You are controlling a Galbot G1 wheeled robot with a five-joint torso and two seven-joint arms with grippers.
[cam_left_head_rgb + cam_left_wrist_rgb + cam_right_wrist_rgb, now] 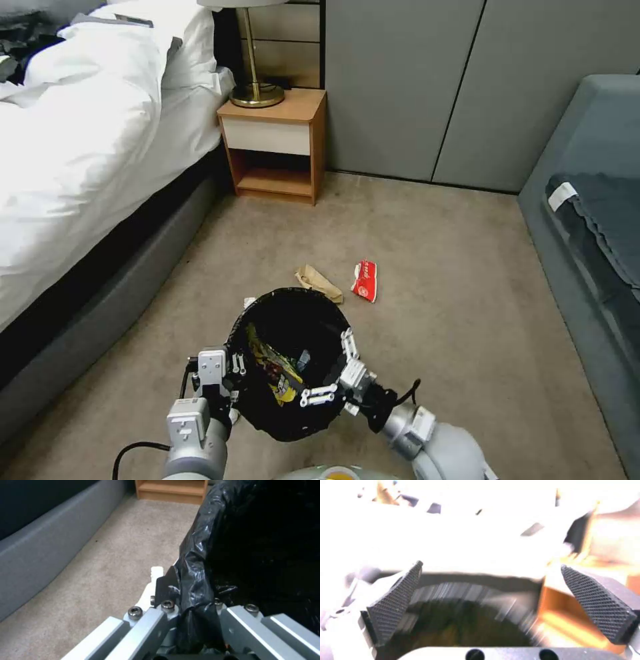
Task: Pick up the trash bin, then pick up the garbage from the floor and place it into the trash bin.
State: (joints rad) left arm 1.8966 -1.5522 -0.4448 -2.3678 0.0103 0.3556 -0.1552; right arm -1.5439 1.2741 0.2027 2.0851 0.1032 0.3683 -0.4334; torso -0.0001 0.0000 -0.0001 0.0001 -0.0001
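Holding the trash bin (pixel 288 363) up off the carpet, the left gripper (pixel 223 381) pinches its near-left rim; the left wrist view shows the jaws clamped narrow on the black liner (pixel 200 580) folded over that edge. The right gripper (pixel 333 373) hangs over the bin's near-right mouth with its jaws spread wide and nothing between the 2 textured pads (pixel 395 600). Inside the bin lies a yellow wrapper (pixel 273 370), so part of the litter is already in.

Beyond the bin, on the carpet (pixel 433 267), 2 pieces of garbage wait: a brown paper bag (pixel 318 283) just past the far rim and a red wrapper (pixel 365 280) a little to its right. A bit of white peeks out at the bin's far-left edge; I cannot tell what it is.

Farther off stand the nightstand (pixel 277 143) and the bed (pixel 87 133) on the left.

The risk I judge greatest: the left grip may hold mostly liner, so the bag could slip and the bin tilt or drop, spilling its contents.
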